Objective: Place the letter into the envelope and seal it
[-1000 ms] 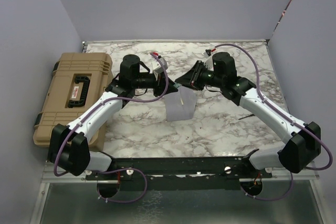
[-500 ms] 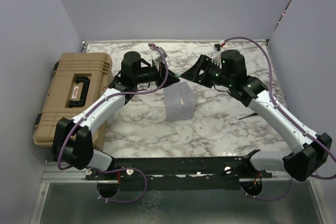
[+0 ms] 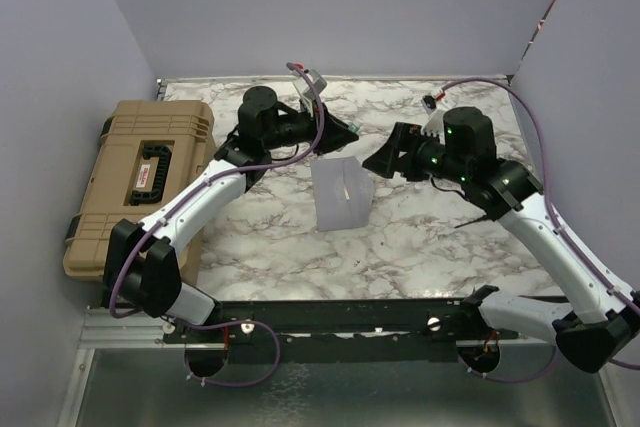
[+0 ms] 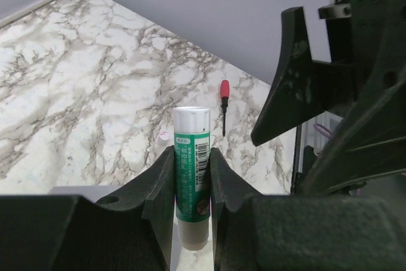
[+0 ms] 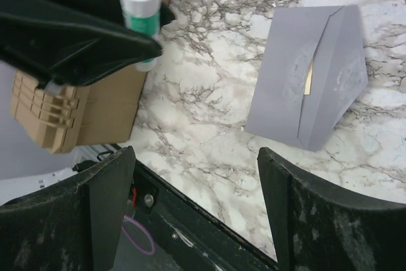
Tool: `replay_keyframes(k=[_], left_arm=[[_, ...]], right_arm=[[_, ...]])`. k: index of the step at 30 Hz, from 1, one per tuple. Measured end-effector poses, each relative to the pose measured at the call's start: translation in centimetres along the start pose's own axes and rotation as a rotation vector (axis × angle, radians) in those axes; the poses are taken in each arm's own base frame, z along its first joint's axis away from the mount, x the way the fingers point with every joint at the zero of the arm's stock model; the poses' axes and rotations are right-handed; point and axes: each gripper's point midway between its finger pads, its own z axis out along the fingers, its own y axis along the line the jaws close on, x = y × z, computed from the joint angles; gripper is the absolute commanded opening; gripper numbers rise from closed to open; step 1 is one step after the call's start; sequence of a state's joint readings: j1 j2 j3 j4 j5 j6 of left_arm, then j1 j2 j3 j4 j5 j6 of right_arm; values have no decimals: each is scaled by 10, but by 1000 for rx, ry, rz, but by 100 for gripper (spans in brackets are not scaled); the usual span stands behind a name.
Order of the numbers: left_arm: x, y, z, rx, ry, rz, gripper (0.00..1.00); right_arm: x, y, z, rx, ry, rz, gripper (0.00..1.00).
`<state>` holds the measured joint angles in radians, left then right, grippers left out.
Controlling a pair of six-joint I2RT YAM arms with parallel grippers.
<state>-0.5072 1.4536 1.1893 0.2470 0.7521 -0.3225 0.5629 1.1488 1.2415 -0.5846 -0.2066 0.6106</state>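
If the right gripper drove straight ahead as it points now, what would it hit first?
Likely bare table between the envelope and the glue stick in the left gripper, though depth is unclear.

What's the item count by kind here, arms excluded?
Light-grey paper envelope: 1
Peach-tan paper letter, sliver showing at the envelope's flap: 1
Green-and-white glue stick: 1
Tan hard plastic case: 1
Small red-handled screwdriver: 1
Total: 5
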Motion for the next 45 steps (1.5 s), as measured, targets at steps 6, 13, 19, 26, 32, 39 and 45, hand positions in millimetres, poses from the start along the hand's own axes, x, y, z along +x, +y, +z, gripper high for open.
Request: replay_keyframes(k=[6,13,19,26,32,39,45], left_arm=[[14,-10,5,26,25,-2,0],[48,-22,-17,22,67,82,0],[36,-40,-31,42,26,182,0],[40,-46,-33,56,27,213,0],[40,-47,-32,59,26,231,0],[39,-47,-32,61,25,244,0],[37,-48,-32,70,16,257,0]], right_arm=[[6,13,-40,-92,-65,-43,82],[-10,26,-47,-139,-142,6,82],[-44,43,-29,-128,-157,59,80],[-44,45,6,-134,-83,109,73],[-26,49,21,-193,8,126,65],[-18,51,25,-218,53,116,53],[-13,49,25,-214,71,103,41]])
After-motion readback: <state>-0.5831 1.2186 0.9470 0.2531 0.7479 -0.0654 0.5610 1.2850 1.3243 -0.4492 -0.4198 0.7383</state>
